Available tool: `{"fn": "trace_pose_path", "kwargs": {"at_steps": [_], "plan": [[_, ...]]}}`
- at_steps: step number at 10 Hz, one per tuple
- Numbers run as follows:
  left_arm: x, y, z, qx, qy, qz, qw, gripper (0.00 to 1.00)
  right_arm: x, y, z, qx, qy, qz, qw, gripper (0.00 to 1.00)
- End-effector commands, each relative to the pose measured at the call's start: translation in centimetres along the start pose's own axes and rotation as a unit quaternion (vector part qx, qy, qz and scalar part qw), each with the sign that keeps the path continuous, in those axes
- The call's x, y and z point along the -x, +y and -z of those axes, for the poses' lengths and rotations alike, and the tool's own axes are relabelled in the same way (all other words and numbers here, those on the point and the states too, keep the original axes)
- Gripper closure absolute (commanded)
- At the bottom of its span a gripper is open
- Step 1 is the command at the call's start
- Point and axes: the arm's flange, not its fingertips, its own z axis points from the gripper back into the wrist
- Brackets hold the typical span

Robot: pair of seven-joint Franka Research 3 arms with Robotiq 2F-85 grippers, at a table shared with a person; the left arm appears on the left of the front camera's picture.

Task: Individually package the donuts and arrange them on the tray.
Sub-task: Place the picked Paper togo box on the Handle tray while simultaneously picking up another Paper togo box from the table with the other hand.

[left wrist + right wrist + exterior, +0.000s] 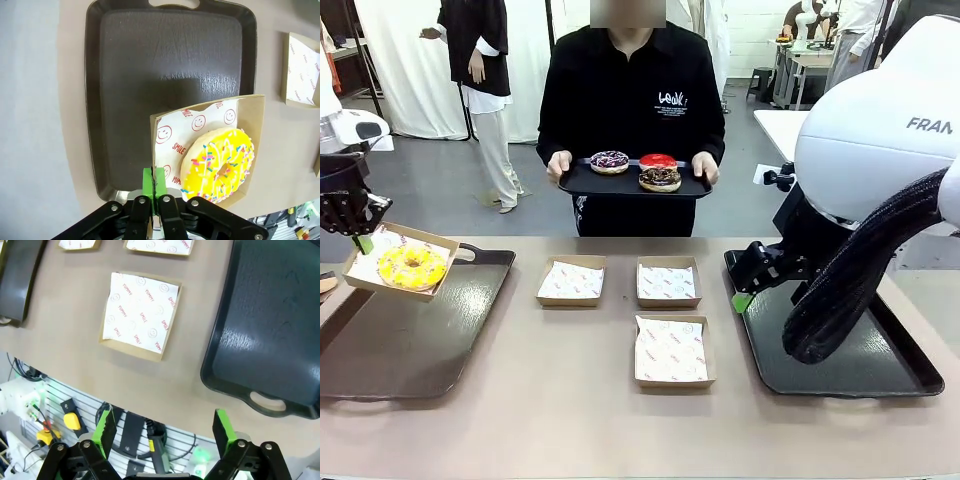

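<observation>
The right arm (880,130) is glossy white with grey lettering and a thick black ribbed cable sleeve (850,290). The left gripper (154,181) and right gripper (165,426) are black, with silver screws and green pads (106,426). The person (632,110) wears a black long-sleeved top with small white chest print.

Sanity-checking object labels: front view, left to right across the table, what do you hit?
Yellow donut in its box → empty box → second empty box in the same far row → right tray.
</observation>
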Motion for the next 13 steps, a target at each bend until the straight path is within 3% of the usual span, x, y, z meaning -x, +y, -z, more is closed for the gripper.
{"fn": "trace_pose_path", "kwargs": {"at_steps": [1,5,7,10,12,13], "plan": [[-0.1,-0.1,-0.3,-0.001,-0.003,-0.012,1.000,0.99,-0.1,-0.4,0.0,-0.001,0.003,0.000,1.000,0.00],[0.0,0.0,0.0,0.000,0.000,-0.001,1.000,0.99,0.0,0.0,0.0,0.000,0.000,0.001,1.000,0.00],[-1.8,0.2,0.4,0.030,0.003,0.006,1.000,0.99,-2.0,2.8,1.8,0.035,0.030,0.072,0.996,0.00],[-2.3,-0.2,2.6,0.051,0.014,0.062,0.997,0.99,-4.3,5.7,5.5,0.071,0.050,0.160,0.983,0.00],[-1.2,-0.6,4.4,0.044,0.012,0.102,0.994,0.99,-5.0,6.4,8.2,0.086,0.057,0.210,0.972,0.00],[-0.2,-0.8,5.3,0.037,0.014,0.116,0.992,0.99,-4.9,6.6,9.6,0.085,0.059,0.198,0.975,0.00]]}}
